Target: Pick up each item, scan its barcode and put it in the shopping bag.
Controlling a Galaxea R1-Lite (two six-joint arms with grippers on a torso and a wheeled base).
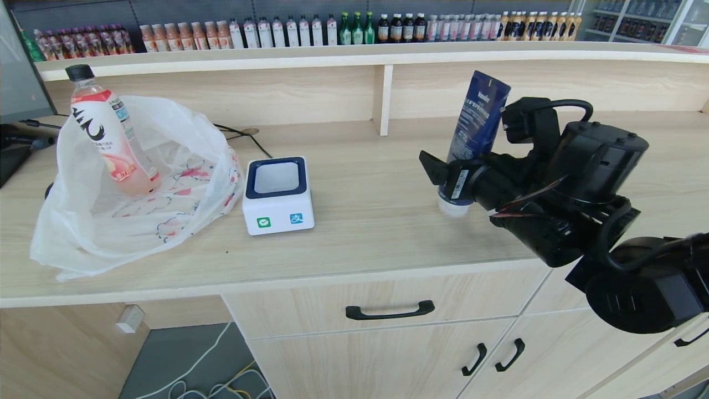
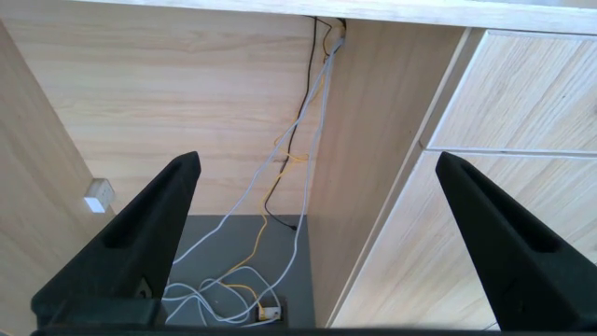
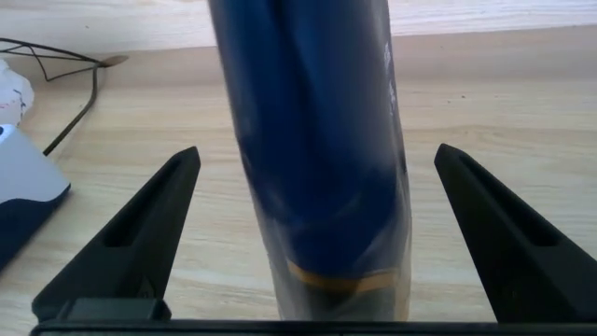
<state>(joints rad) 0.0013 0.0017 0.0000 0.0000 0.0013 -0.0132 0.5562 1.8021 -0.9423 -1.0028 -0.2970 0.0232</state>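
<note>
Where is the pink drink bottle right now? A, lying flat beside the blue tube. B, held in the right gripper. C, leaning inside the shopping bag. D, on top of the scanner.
C: the bottle leans inside the shopping bag, its cap above the rim, while the right gripper sits open around the blue tube.

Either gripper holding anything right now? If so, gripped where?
Nothing held. Right gripper is open, straddling the lower part of the blue tube without touching it. Left gripper is open, empty.
</note>
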